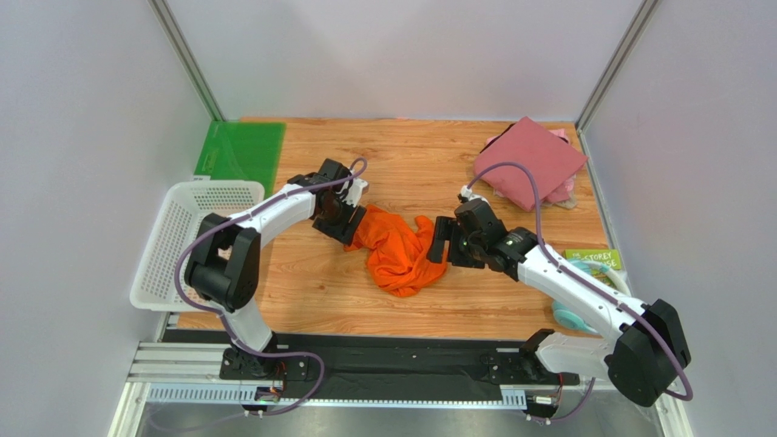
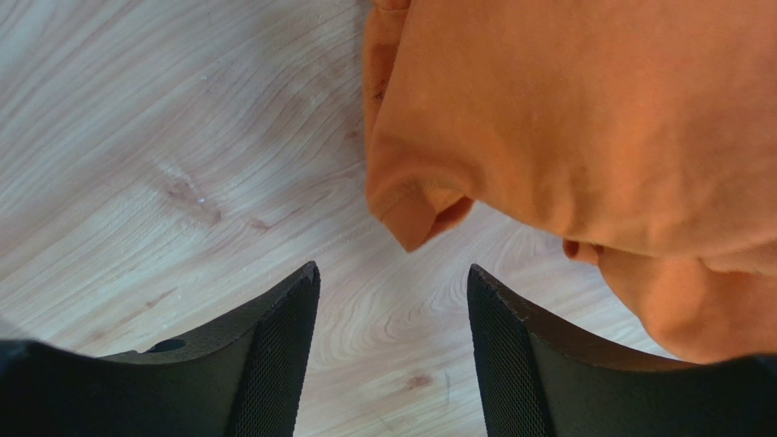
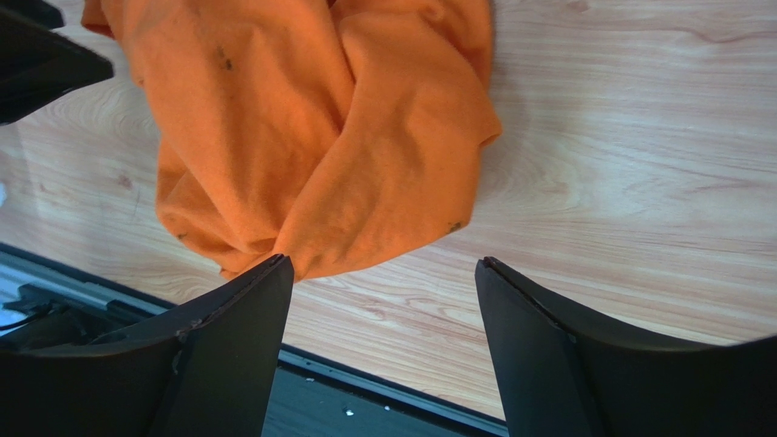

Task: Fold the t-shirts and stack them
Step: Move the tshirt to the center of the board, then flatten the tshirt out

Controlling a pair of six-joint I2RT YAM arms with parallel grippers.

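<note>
Lying crumpled at the middle of the wooden surface (image 1: 301, 291), the orange t-shirt (image 1: 398, 250) is flanked by both pincers. The left pincer (image 1: 347, 221) is positioned at the shirt's left edge. In the left wrist view its jaws are released and spread; bare wood is seen between them, and a folded corner of the cloth is located just ahead of the fingertips (image 2: 305, 278). The right pincer (image 1: 444, 244) is positioned at the shirt's right edge, likewise released. In the right wrist view one fingertip (image 3: 274, 273) is seen at the hem of the cloth; whether contact is made cannot be told. No cloth is held between the jaws of either pincer.

A dusty rose t-shirt (image 1: 529, 164) is folded flat at the far right corner, laid on a pink t-shirt (image 1: 567, 188) whose edges show beneath it. The right arm's cable is seen passing in front of this stack in the top view. A white mesh basket (image 1: 182, 237) is placed at the left edge, close beside the left arm. A green sheet (image 1: 242, 150) is laid at the far left corner. A green printed booklet (image 1: 593, 261) and a teal object (image 1: 573, 319) are located at the right edge, the latter partly hidden by the right arm.
</note>
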